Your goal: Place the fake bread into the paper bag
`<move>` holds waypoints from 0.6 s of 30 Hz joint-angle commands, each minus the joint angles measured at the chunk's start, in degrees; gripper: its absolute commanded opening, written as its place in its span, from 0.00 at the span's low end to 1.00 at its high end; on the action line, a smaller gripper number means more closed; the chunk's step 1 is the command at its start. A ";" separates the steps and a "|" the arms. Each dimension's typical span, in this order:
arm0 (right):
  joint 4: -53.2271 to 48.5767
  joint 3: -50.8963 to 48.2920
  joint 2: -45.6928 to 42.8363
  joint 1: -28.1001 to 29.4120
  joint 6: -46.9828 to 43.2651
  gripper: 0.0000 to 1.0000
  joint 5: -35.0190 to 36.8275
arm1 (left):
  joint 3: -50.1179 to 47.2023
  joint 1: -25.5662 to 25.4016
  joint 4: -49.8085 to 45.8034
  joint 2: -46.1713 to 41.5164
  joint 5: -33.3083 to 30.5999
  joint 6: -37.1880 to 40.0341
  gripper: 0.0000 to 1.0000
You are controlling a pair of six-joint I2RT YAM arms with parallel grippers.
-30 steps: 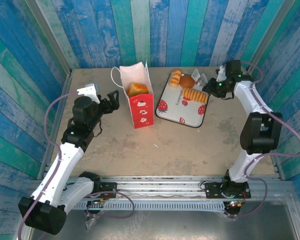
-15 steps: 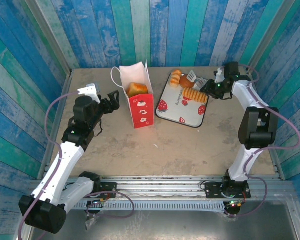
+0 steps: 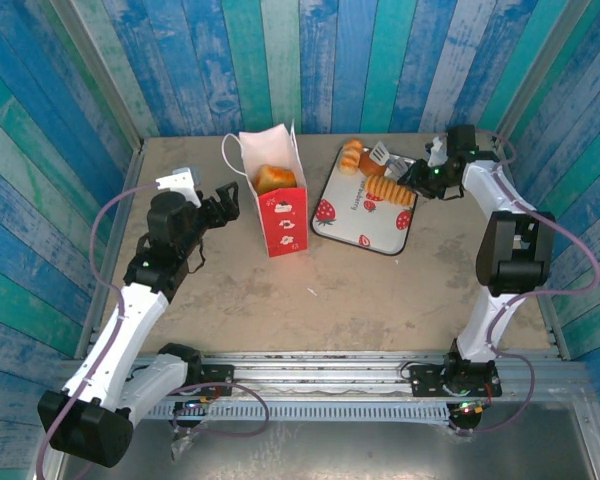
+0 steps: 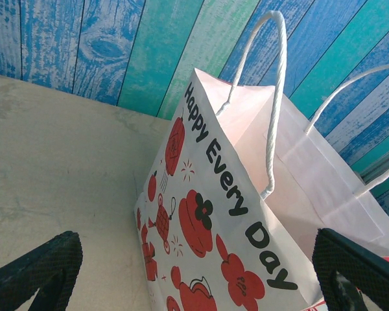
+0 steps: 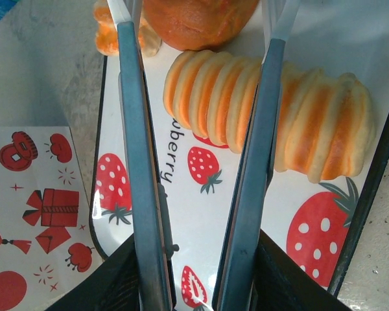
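Fake bread is kept in two containers on the beige table. The larger container is the white tray with strawberry print, which lies flat on the far right part of the table. It carries a long ridged loaf, a round brown bun behind the loaf and a paler ridged piece at the far corner, all close together in its far half. Left of the tray and apart from it, the paper bag stands upright with its mouth open and its cord handles raised. One golden piece sits inside it, visible at the mouth. The right gripper hangs over the far half of the tray. Its fingers are partly apart, and a pair of tongs is held between them, one arm crossing above the long ridged loaf; whether the tongs touch the loaf I cannot tell. The left gripper is just beside the left side of the bag, pointing at it, with its jaws spread wide and empty.
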 commanded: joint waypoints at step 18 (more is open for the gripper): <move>-2.04 3.50 2.68 0.69 -2.17 0.30 -1.24 | 1.34 0.20 -0.44 0.37 -0.94 0.98 0.95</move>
